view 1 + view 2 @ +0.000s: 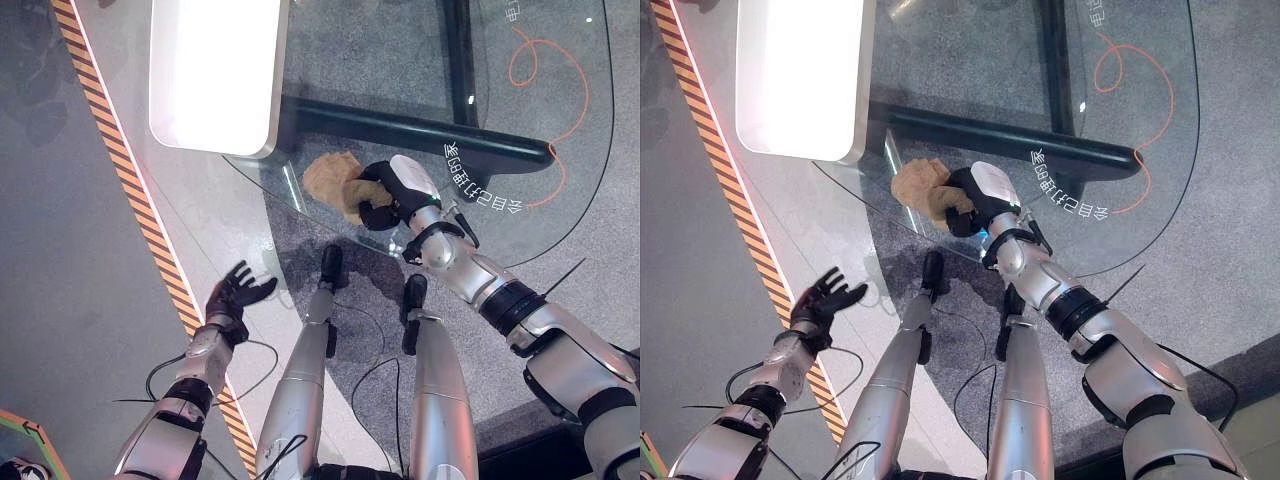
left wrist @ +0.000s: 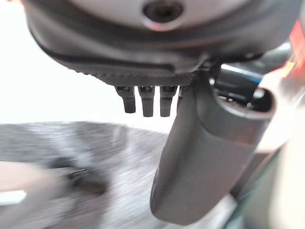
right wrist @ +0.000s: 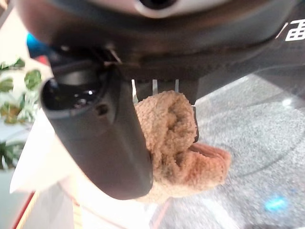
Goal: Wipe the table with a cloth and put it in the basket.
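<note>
Right wrist view: thumb [image 3: 102, 143] partly hides cloth [image 3: 176, 143].

Head stereo pair looking steeply down from above, both eyes sharing the clear glass tabletop [image 1: 560, 200] and the crumpled tan cloth [image 1: 330, 180]. Wrist views set very close along each dark hand, right [image 3: 95, 143], left [image 2: 205, 157].

I note a tan cloth [image 1: 330, 180], clear glass table [image 1: 560, 120], orange-and-black striped floor tape [image 1: 130, 170], orange printed line
</note>
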Tool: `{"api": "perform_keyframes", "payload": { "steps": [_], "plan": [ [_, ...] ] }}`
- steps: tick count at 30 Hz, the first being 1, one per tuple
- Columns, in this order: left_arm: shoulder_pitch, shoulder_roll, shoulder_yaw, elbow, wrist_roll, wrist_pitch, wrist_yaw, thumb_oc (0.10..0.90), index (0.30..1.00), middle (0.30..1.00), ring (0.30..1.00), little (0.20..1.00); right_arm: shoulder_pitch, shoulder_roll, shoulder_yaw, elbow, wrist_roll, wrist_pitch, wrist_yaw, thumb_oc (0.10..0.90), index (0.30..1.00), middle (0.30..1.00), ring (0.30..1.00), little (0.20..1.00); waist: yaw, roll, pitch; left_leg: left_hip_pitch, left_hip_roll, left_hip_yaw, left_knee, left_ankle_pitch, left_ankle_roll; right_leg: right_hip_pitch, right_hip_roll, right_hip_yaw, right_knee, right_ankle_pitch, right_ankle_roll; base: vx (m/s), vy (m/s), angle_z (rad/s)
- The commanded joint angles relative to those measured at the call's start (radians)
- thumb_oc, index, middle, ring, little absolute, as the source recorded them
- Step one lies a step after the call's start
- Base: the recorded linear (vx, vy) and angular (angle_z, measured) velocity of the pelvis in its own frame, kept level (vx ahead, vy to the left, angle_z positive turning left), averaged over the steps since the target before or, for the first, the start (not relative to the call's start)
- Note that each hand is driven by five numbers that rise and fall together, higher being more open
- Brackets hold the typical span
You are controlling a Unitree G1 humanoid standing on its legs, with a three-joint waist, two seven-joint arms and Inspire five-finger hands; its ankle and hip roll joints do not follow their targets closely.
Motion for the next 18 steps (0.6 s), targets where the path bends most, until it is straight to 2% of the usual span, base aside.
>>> {"api": "perform_keyframes", "payload": {
  "steps": [1, 6, 7, 10, 12, 18],
  "plan": [
    [-0.030, 0.050, 0.080, 0.026, -0.118, -0.128, 0.185, 0.800, 0.900, 0.900, 0.900, 0.900, -0.045, 0.045, -0.100, -0.132, 0.058, -0.135, -0.137, 0.100, 0.300, 0.300, 0.300, 0.200, 0.003, -0.017, -0.020, 0.004, -0.029, 0.009, 0.171, -0.181, 0.033, 0.056, -0.037, -0.041, -0.255, 0.162, 0.044, 0.00, 0.000, 0.00],
    [-0.074, 0.069, 0.150, -0.043, -0.154, -0.218, 0.283, 0.800, 0.900, 0.900, 0.900, 0.900, -0.018, 0.061, -0.175, -0.193, 0.111, -0.149, -0.200, 0.100, 0.300, 0.300, 0.300, 0.200, -0.005, -0.030, -0.020, -0.004, -0.025, 0.003, 0.177, -0.182, 0.035, 0.049, -0.030, -0.032, -0.247, 0.159, 0.041, 0.00, 0.000, 0.00],
    [-0.080, 0.072, 0.162, -0.066, -0.125, -0.258, 0.309, 0.800, 0.900, 0.900, 0.900, 0.900, -0.007, 0.063, -0.194, -0.215, 0.113, -0.153, -0.217, 0.100, 0.300, 0.300, 0.300, 0.200, -0.008, -0.032, -0.020, -0.004, -0.024, 0.003, 0.176, -0.183, 0.035, 0.049, -0.027, -0.029, -0.247, 0.158, 0.040, 0.00, 0.000, 0.00],
    [-0.096, 0.082, 0.169, -0.130, -0.081, -0.295, 0.356, 0.800, 0.900, 0.900, 0.900, 0.900, 0.015, 0.062, -0.223, -0.264, 0.115, -0.158, -0.242, 0.100, 0.300, 0.300, 0.300, 0.200, -0.014, -0.034, -0.020, -0.005, -0.023, 0.004, 0.175, -0.184, 0.036, 0.046, -0.024, -0.023, -0.247, 0.158, 0.040, 0.00, 0.010, 0.00],
    [-0.112, 0.093, 0.167, -0.200, 0.026, -0.343, 0.400, 0.800, 0.900, 0.900, 0.900, 0.900, 0.045, 0.055, -0.261, -0.325, 0.108, -0.165, -0.255, 0.100, 0.300, 0.300, 0.300, 0.200, -0.022, -0.037, -0.020, -0.011, -0.022, 0.005, 0.178, -0.185, 0.037, 0.041, -0.021, -0.016, -0.248, 0.159, 0.040, -0.01, 0.033, 0.00],
    [-0.125, 0.092, 0.185, -0.367, 0.086, -0.419, 0.443, 0.800, 0.900, 0.900, 0.900, 0.900, 0.126, 0.045, -0.342, -0.429, 0.067, -0.211, -0.271, 0.100, 0.300, 0.300, 0.300, 0.200, -0.035, -0.036, -0.020, -0.015, -0.024, 0.005, 0.183, -0.192, 0.038, 0.037, -0.024, -0.006, -0.247, 0.158, 0.045, 0.00, 0.000, 0.00]
  ]
}}
